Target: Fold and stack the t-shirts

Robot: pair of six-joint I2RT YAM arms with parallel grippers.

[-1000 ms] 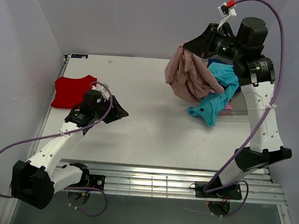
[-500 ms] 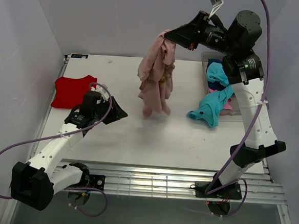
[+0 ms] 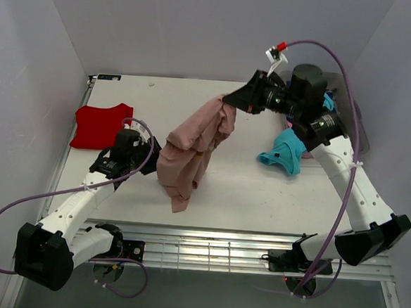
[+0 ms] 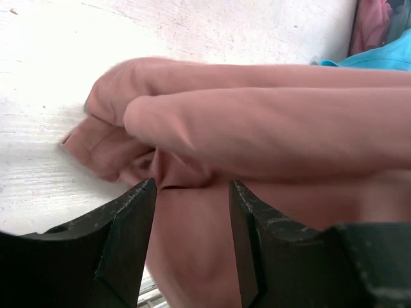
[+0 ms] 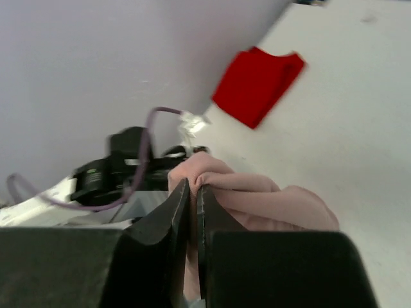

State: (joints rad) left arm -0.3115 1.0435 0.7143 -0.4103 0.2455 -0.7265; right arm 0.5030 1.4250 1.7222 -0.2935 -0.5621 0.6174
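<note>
Dusty-pink t-shirt point(image 3: 192, 149) is hanging in a long, bunched drape across the middle of the tabletop point(image 3: 259, 193), its lower end trailing onto the surface toward the near edge while its upper end is being held up farther back. Nearest the bases, the left end effector point(image 4: 191, 186) is waiting with its jaws spread apart and nothing clamped. Its wrist view is showing rolled folds of the pink cloth lying just ahead of the fingertips, but it is staying still while the right arm alone lays the shirt down on the table. Farther back, the right end effector point(image 5: 192, 187) is pinching a fold of the same shirt, jaws closed tight on the fabric, and is carrying that end above the tabletop so the cloth is draping down toward the left arm. Beside the right arm, a turquoise t-shirt point(image 3: 282, 152) is lying crumpled, seemingly awaiting its turn. At the far left, a red t-shirt point(image 3: 100, 124) is lying flat in a compact folded shape near the wall, likely serving as the base of the stack. Folding of the pink shirt is not yet looking begun.
</note>
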